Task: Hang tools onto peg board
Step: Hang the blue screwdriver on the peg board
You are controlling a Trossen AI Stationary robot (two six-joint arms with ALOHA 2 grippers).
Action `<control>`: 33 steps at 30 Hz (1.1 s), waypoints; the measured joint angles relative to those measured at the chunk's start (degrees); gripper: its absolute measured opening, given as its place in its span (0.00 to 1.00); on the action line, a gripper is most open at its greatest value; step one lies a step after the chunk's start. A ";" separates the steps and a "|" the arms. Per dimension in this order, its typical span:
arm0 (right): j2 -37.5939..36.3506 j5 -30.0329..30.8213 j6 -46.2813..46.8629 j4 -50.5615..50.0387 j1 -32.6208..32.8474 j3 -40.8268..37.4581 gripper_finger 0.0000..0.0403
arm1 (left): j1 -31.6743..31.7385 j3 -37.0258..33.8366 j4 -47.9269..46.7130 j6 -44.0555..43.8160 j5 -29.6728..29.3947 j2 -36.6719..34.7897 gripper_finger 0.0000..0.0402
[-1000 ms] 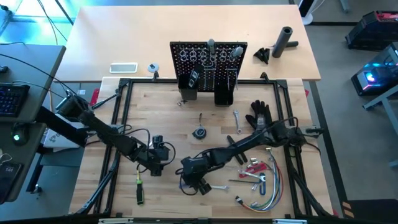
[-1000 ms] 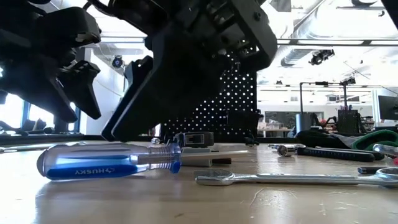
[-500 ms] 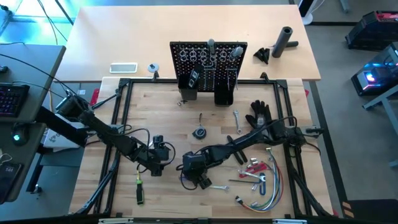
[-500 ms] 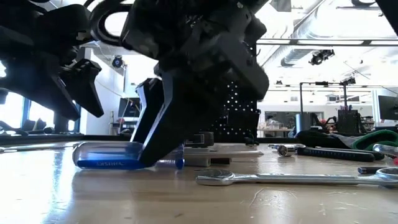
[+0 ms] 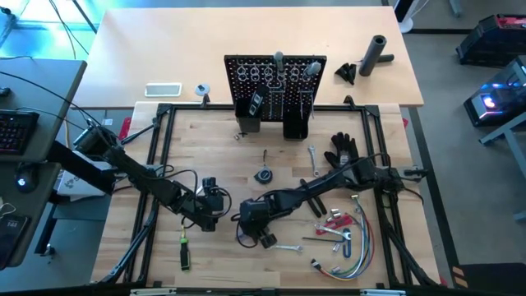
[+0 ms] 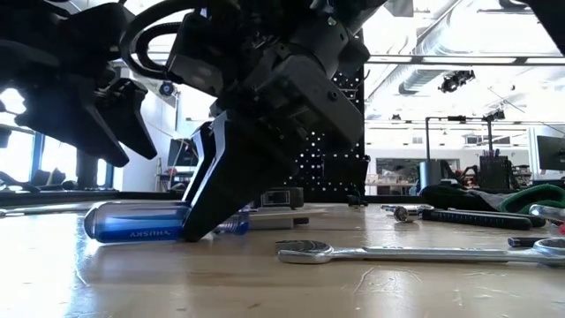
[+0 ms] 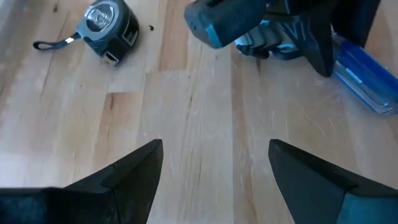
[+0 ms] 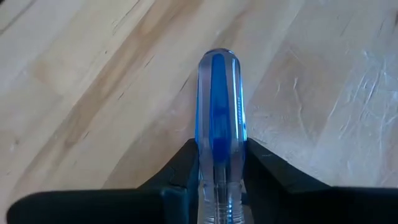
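Wooden table carries everything. Peg board upright at 12 o'clock of table, already bearing few tools. Right gripper low at table centre-front, at 6 o'clock from peg board, jaws pressed on both sides of blue-handled screwdriver lying flat on wood. Left gripper just at 9 o'clock of it, jaws spread wide, holding nothing. Silver wrench flat at 3 o'clock of screwdriver.
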 joint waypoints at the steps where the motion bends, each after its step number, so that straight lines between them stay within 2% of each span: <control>1: 0.02 -0.76 0.42 0.00 -0.11 0.00 0.20 | 0.00 0.00 -0.07 0.03 -0.45 -0.01 0.71; 8: -2.43 -2.41 1.09 -1.99 -0.60 -0.46 0.20 | 0.04 -0.02 -0.51 1.55 -3.69 -3.00 0.70; 15: -9.93 -0.78 -0.80 -2.23 -1.28 -0.37 0.20 | 0.03 -0.02 2.42 6.93 -10.00 -11.23 0.70; 27: -25.25 9.13 -4.14 -3.49 -1.92 -0.37 0.20 | 0.88 -0.04 29.66 34.60 -12.47 -28.65 0.70; 33: -31.15 14.15 -5.27 -3.51 -1.34 -0.26 0.20 | 1.19 -0.01 37.10 40.42 -12.76 -34.31 0.70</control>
